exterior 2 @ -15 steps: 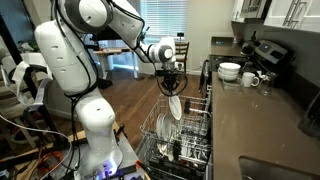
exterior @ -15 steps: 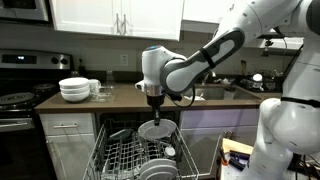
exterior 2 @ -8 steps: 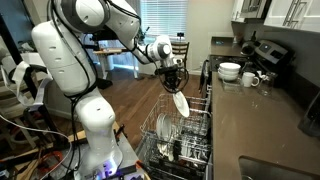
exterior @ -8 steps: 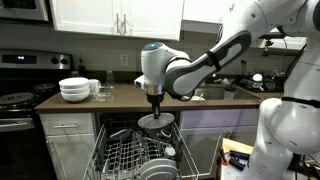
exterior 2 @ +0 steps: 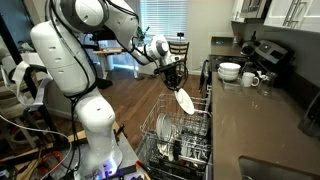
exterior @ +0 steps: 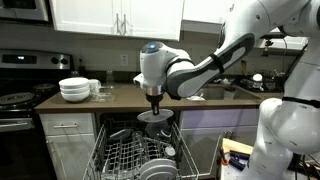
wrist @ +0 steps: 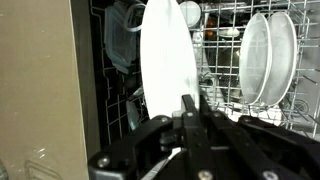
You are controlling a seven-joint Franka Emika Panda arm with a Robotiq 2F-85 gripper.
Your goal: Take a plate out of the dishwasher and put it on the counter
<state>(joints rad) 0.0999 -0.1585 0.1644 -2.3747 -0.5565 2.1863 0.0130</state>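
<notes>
In an exterior view, a white robot arm (exterior: pixel 215 62) reaches from the right of the frame to the centre, where the gripper (exterior: pixel 153 103) points down at a tilt, clamped on the plate (exterior: pixel 155 117). The plate hangs at a slant, above the open dishwasher (exterior: pixel 135 155) at bottom centre and just below the front edge of the brown counter (exterior: pixel 120 97). Stacked white bowls (exterior: pixel 74 89) sit on the counter at the left, beside a black stove (exterior: pixel 15 100). In an exterior view from the side, the gripper (exterior 2: pixel 175 84) is at centre frame, and the plate (exterior 2: pixel 185 101) slants down to the right from it, clear above the wire rack (exterior 2: pixel 180 135); the counter (exterior 2: pixel 250 115) runs along the right. In the wrist view, the plate (wrist: pixel 167 55) fills the upper centre as a tall white oval, its lower edge pinched by the dark gripper (wrist: pixel 190 108) at the bottom. Other plates (wrist: pixel 268 58) stand upright in the rack at the upper right.
</notes>
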